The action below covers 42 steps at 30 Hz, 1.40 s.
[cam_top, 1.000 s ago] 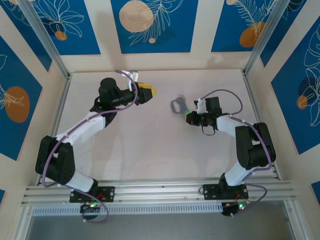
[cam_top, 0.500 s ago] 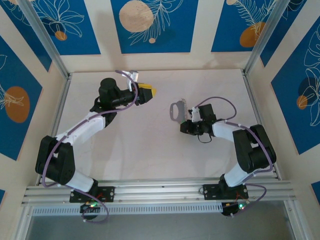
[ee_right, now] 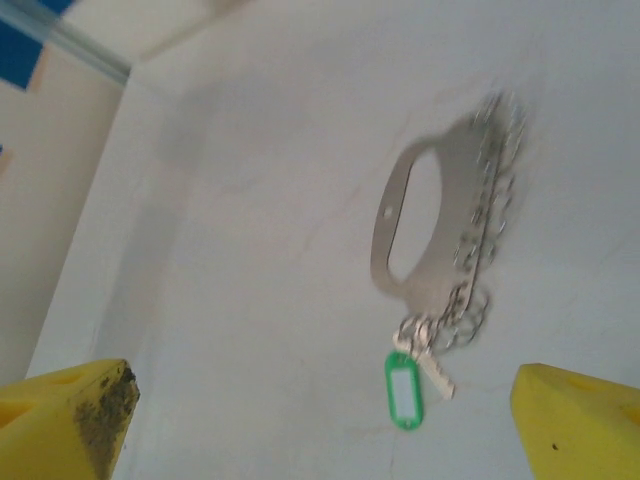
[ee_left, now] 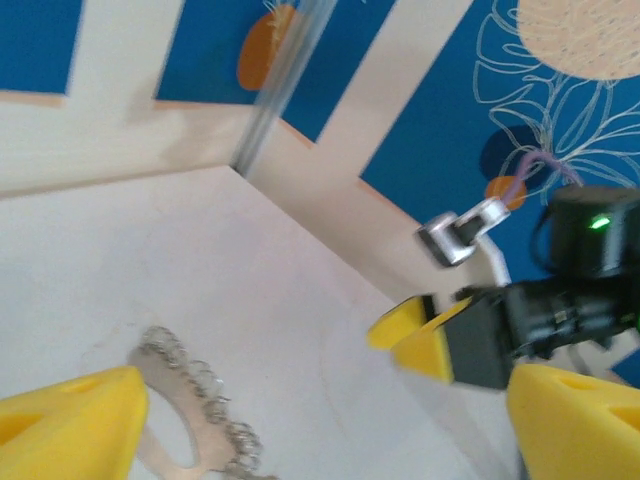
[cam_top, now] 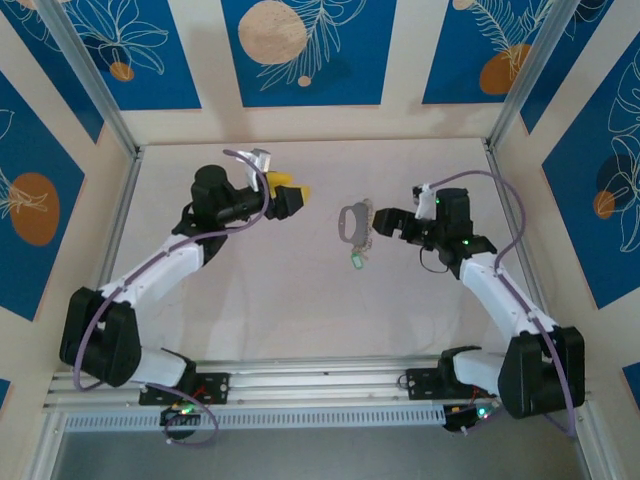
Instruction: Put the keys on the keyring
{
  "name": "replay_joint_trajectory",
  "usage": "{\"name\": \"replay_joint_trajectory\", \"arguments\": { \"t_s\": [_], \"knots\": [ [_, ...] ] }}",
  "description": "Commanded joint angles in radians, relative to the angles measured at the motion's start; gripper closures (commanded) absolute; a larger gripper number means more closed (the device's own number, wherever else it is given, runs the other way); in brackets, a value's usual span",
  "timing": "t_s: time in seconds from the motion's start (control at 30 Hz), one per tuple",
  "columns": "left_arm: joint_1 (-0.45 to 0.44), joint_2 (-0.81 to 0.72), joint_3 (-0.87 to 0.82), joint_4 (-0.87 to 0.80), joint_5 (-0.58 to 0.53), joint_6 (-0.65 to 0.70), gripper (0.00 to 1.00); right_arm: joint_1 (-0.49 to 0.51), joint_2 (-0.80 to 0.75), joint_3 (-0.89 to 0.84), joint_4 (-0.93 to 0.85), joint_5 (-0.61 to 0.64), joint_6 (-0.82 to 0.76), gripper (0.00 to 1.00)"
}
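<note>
With the right gripper [cam_top: 386, 222] and left gripper [cam_top: 292, 192] both spread wide and empty, the keys have been released: next, draw both arms back from the keyring [ee_right: 381, 240] touching the keys [ee_right: 432, 340] toward the table's [cam_top: 300, 300] far edge.

A robotics lab test cell: a pale surface [cam_top: 300, 300] boxed in by blue leaf-printed panels [cam_top: 300, 50] and aluminium posts [cam_top: 87, 75], with a slotted rail [cam_top: 320, 378] along the frame's bottom edge.

We can read no words, numbers or signs here. The little green tag [ee_right: 404, 389] has a white middle with no writing that we can make out. The blue wall panels [cam_top: 330, 85] have leaf and circle drawings, not letters
</note>
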Motion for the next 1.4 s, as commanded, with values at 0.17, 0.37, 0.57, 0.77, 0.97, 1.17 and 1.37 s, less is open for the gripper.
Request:
{"name": "replay_joint_trajectory", "arguments": {
  "t_s": [0.17, 0.37, 0.57, 0.77, 0.97, 1.17, 1.37],
  "knots": [
    [0.014, -0.208, -0.134, -0.073, -0.501, 0.240, 0.00, -0.082, -0.062, 0.036, 0.048, 0.333, -0.019, 0.01],
    [0.062, -0.320, -0.302, 0.024, -0.780, 0.471, 0.00, -0.108, -0.033, -0.091, 0.293, 0.454, -0.053, 0.01],
    [0.178, -0.335, -0.493, 0.184, -0.860, 0.533, 0.00, -0.112, 0.028, -0.131, 0.347, 0.499, -0.187, 0.01],
    [0.247, -0.244, -0.590, 0.237, -0.848, 0.528, 0.00, -0.137, 0.086, -0.193, 0.424, 0.553, -0.237, 0.01],
    [0.270, -0.083, -0.653, 0.391, -0.833, 0.532, 0.00, -0.153, 0.167, -0.273, 0.564, 0.541, -0.261, 0.01],
    [0.275, 0.082, -0.647, 0.532, -0.767, 0.533, 0.00, -0.164, 0.206, -0.379, 0.803, 0.415, -0.306, 0.01],
    [0.279, 0.179, -0.635, 0.595, -0.699, 0.557, 0.00, -0.163, 0.331, -0.463, 1.099, 0.254, -0.343, 0.01]
  ]
}}
